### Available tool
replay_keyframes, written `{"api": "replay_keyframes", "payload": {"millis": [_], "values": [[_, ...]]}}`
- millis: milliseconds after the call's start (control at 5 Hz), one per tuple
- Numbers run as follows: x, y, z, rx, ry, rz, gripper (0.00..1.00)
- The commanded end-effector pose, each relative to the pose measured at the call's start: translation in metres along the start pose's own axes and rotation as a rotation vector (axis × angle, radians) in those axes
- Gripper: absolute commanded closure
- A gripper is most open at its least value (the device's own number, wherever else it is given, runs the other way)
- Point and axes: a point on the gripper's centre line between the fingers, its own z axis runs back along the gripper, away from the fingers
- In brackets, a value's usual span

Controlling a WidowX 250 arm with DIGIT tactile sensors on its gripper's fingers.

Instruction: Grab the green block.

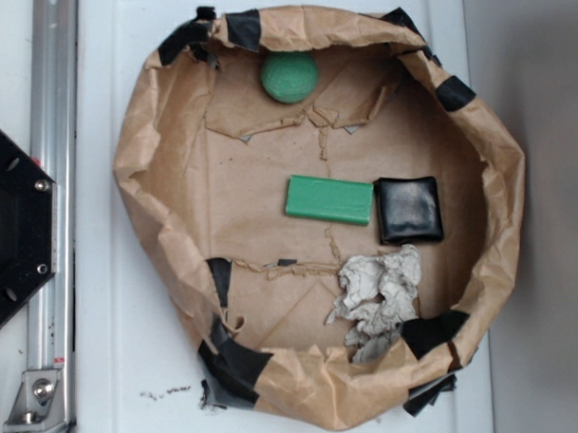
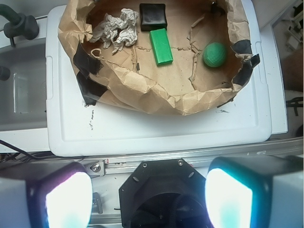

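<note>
The green block lies flat on the brown paper near the middle of the paper-lined basin, its right end touching a glossy black square pad. In the wrist view the green block sits far up the frame, just below the black pad. My gripper hangs well back from the basin, over the black robot base, open with nothing between its two glowing pads. The gripper does not show in the exterior view.
A round green ball rests at the basin's far side. Crumpled white paper lies near the block and pad. The crinkled paper wall with black tape rings everything, on a white lid. An aluminium rail runs alongside.
</note>
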Motion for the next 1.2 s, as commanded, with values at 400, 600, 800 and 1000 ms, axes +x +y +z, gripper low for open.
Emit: {"api": "replay_keyframes", "payload": {"millis": [400,600,800,1000], "values": [[0.075,0.009,-0.058,0.035,-0.067,-0.018,0.0],[0.094,0.014,-0.087,-0.024,-0.11,-0.078,0.0],[0.105,0.024,-0.125,-0.007,-0.009,-0.051,0.0],[0.119,0.021,-0.154,-0.019,-0.007,-0.147,0.0]]}}
